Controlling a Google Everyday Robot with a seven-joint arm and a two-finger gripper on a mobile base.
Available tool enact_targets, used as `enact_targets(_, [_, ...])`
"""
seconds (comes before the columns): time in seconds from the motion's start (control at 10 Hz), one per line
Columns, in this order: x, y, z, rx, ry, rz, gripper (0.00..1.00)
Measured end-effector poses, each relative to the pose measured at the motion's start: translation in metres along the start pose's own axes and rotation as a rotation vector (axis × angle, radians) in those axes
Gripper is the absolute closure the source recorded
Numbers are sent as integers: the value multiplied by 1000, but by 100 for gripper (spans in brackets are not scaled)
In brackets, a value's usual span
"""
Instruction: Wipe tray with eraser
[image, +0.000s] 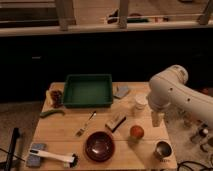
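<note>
Your hand (158, 119) hangs pointing down over the right edge of the surface (60, 132), under the bend of the white arm (172, 90). Its fingers are spread and it grips nothing.

Just left of your hand stands a white jar (140, 105). Nearer the front, an orange ball (136, 131) rests on the wood. A metal cup (161, 148) stands by the near right corner.

The eraser (116, 121) lies about mid-surface, pale top up and turned at a slant. It is left of the ball and well apart from your hand. A fork (86, 123) lies left of the eraser, also at a slant. A dark-red bowl (99, 146) sits by the near edge, in front of both.

The tray (87, 91) sits against the far edge, left of centre, apart from the eraser. A grey pad (121, 91) lies just beside its right wall. A dark-red bunch (57, 96) sits just beside its left wall, and a green pod (52, 113) lies in front of that bunch, near the left edge.

At the near left corner you have a white-handled brush (52, 156) with a grey block (34, 161) at its left end.
</note>
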Motion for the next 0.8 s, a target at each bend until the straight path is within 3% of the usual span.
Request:
enact_targets(0.4, [-38, -4, 4, 23, -6, -80, 20])
enact_targets(0.8, [-57, -12, 9, 33, -12, -133, 20])
